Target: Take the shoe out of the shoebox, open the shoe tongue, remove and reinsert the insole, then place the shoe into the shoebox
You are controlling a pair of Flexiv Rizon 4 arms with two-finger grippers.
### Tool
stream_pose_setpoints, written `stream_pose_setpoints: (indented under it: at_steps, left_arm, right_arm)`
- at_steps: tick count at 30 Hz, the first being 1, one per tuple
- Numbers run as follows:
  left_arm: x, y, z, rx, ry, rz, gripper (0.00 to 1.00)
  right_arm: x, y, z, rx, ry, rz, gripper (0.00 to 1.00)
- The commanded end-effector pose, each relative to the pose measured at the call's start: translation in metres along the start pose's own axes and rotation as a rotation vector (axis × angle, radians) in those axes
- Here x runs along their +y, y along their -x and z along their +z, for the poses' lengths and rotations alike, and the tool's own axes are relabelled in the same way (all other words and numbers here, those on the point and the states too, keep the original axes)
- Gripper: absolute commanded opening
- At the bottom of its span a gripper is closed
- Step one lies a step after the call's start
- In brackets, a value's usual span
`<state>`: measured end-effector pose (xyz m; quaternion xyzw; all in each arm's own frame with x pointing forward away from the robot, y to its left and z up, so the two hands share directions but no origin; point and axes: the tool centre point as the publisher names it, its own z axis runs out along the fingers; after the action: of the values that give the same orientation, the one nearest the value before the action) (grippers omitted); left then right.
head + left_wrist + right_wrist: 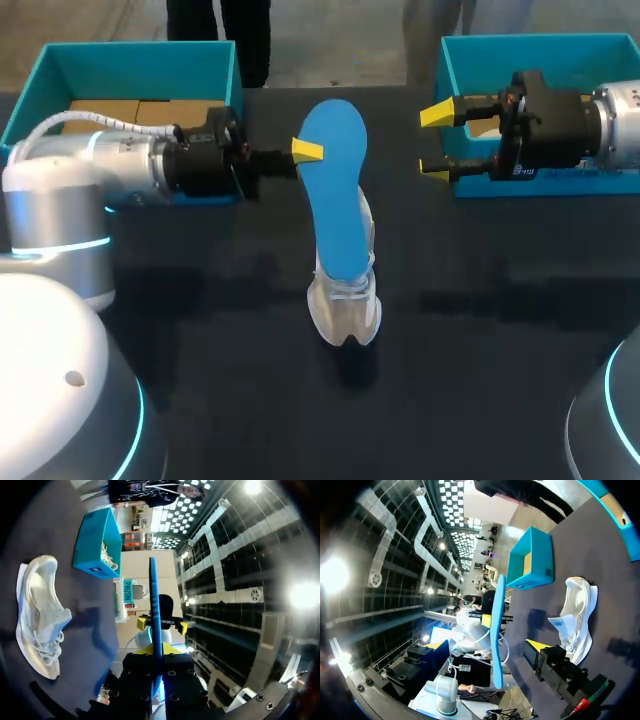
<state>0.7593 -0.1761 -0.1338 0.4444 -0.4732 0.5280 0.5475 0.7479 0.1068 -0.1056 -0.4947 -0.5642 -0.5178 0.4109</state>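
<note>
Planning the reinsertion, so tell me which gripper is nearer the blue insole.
Left. The left gripper is shut on the edge of the blue insole; the right gripper is open, apart from it on the opposite side.

Dark table with a shoe and two boxes

The black, matte table [200, 300] carries three things. A white shoe [345, 312] lies near the middle, upright on its sole with its laces loose, well apart from both boxes. At the far edge stand two teal shoeboxes, both open at the top: the left shoebox [140, 58] in the far left corner and the right shoebox [540, 46] in the far right corner, with bare tabletop between them. Soft shadows fall on the surface around the shoe.
</note>
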Motion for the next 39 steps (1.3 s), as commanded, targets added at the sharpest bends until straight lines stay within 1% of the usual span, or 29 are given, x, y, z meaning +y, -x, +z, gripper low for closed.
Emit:
stream_pose_setpoints:
  at_steps: [1,7,8,15,21,26,32,39]
  left_arm:
    - [-0.007,0.01,0.001,0.033,0.01,-0.005,0.0]
    - [-0.008,0.011,0.0,0.028,0.016,0.007,0.0]
    - [-0.009,0.012,0.0,0.029,0.015,0.007,0.0]
    - [-0.011,0.014,0.0,0.022,0.009,0.005,0.0]
    - [-0.013,0.014,0.0,0.001,0.008,0.002,0.0]
    - [-0.015,0.014,0.001,-0.022,0.011,-0.002,0.0]
    - [-0.017,0.014,0.002,-0.037,0.016,-0.012,0.0]
    - [-0.02,0.014,0.001,-0.047,0.009,-0.021,0.0]
  right_arm:
    - [0.0,0.0,0.001,0.0,0.001,0.0,1.0]
    - [0.0,0.0,0.001,0.0,0.001,0.0,1.0]
    - [0.001,-0.002,0.002,-0.019,-0.004,0.003,1.0]
    - [0.005,-0.018,0.011,-0.186,-0.011,0.014,1.0]
    - [0.009,-0.034,0.025,-0.349,-0.037,0.021,1.0]
    - [0.011,-0.039,0.034,-0.437,-0.046,0.023,1.0]
    - [0.014,-0.05,0.043,-0.589,-0.041,0.015,1.0]
    - [0.013,-0.056,0.051,-0.752,-0.028,0.021,1.0]
